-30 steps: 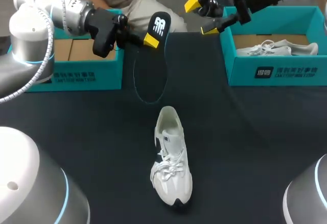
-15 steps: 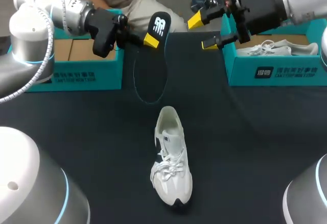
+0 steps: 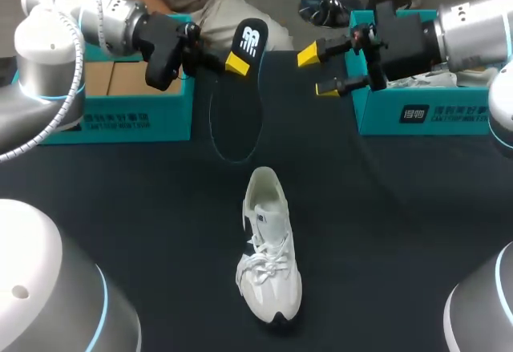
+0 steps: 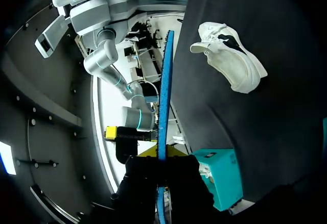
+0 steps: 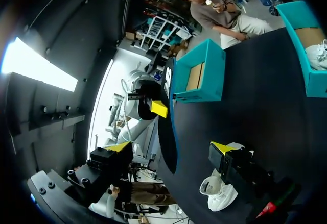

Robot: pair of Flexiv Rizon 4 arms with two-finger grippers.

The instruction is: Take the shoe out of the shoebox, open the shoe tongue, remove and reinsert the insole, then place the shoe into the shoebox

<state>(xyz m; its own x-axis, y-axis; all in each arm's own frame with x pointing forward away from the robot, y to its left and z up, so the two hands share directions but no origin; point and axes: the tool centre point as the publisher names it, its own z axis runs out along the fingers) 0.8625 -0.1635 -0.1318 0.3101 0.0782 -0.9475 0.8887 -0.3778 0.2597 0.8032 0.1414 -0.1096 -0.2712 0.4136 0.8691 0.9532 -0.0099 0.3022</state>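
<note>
Left fingers (image 3: 236, 64) pinch the insole (image 3: 237, 115) at its heel, its length hanging toward the shoe (image 3: 269, 260); my right fingers (image 3: 308, 54), spread, hover just beside it.

Bright, even overhead light, soft sheen on the left arm (image 3: 48, 55).

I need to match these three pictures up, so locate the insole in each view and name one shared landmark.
Head view: the insole hangs from the left gripper, beyond the white shoe.
Left wrist view: the insole shows edge-on as a blue strip between the left gripper's fingers.
Right wrist view: the insole stands dark with a teal edge, clamped by the left gripper.
Shared landmark: the white shoe, on the table in all three views.
</note>
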